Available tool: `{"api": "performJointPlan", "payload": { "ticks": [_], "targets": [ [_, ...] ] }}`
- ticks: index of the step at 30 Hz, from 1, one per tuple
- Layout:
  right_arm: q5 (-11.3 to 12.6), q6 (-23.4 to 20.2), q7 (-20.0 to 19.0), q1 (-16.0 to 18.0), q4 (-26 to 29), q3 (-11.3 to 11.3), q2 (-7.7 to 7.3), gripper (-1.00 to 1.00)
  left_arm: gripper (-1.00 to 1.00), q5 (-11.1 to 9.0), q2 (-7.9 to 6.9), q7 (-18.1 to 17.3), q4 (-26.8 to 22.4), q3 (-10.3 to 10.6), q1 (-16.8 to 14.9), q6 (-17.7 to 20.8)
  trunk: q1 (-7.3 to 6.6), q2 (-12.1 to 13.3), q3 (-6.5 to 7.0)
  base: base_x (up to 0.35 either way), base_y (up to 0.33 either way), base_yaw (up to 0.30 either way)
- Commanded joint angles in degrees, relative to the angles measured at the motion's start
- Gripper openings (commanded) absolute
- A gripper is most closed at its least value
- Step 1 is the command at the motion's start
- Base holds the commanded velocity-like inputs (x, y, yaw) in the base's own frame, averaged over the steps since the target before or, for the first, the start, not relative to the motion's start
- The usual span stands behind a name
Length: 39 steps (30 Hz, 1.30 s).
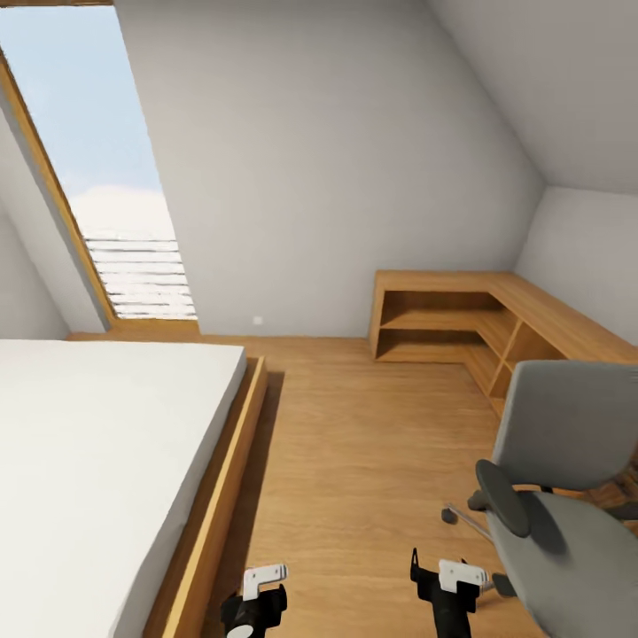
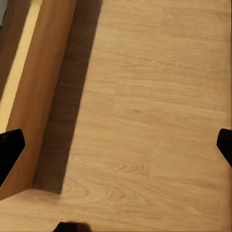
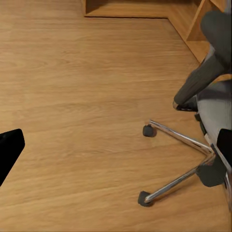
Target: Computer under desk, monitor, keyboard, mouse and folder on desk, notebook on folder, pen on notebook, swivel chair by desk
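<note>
- Swivel chair (image 1: 567,496) stood at the lower right of the head view, close beside the right arm, its grey seat nearest and its tall grey back rising behind; what could be seen of the seat was bare.
- Right gripper (image 1: 447,580) hung low over the wood floor (image 1: 372,461) just left of the chair, holding nothing; in the right wrist view its dark fingertips (image 3: 9,150) sat at opposite edges of the picture, spread wide.
- Left gripper (image 1: 257,594) hung beside the bed frame (image 1: 217,505), also empty; in the left wrist view its fingertips (image 2: 9,150) likewise stood far apart over bare floor, with the frame's wooden side (image 2: 43,72) running along one edge.
- One dark oval armrest (image 1: 503,498) faced the robot, and the chair's metal star base (image 3: 181,159) rested on the floor with its castors (image 3: 148,130) touching the boards.
- A bed with a white mattress (image 1: 97,443) filled the left side of the room.
- Farther off, low light-wood shelving (image 1: 461,319) ran along the back wall and turned the corner behind the chair.
- A tall window (image 1: 97,159) in the upright grey wall showed sky at the far left.
</note>
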State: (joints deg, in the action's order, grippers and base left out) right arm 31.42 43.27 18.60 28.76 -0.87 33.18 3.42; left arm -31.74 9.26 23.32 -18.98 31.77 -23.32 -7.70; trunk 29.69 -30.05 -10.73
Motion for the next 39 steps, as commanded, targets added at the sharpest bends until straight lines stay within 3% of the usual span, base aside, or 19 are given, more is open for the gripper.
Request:
{"api": "performJointPlan", "payload": {
  "ticks": [1, 10, 17, 39],
  "targets": [
    [0.14, 0.07, 0.38, 0.07, -0.09, 0.48, 0.06, 1.0, 1.0, -0.61, -0.03, 0.33, -0.01, 0.49, -0.06, -0.29, 0.05, -0.09, -0.1, 0.301, 0.0, -0.289],
    [0.14, 0.06, 0.38, 0.07, -0.1, 0.51, 0.17, 1.0, 1.0, -0.62, -0.03, 0.33, -0.01, 0.49, -0.06, -0.3, 0.05, -0.09, -0.11, 0.296, 0.0, -0.287],
    [0.18, 0.06, 0.38, 0.07, -0.09, 0.56, 0.21, 1.0, 1.0, -0.64, -0.03, 0.33, -0.01, 0.49, -0.06, -0.3, 0.05, -0.09, -0.25, 0.081, 0.0, -0.209],
    [0.22, 0.06, 0.38, 0.07, -0.1, 0.57, 0.23, 1.0, 1.0, -0.65, -0.03, 0.33, -0.01, 0.49, -0.06, -0.3, 0.05, -0.09, -0.28, 0.136, 0.107, -0.015]
  ]
}}
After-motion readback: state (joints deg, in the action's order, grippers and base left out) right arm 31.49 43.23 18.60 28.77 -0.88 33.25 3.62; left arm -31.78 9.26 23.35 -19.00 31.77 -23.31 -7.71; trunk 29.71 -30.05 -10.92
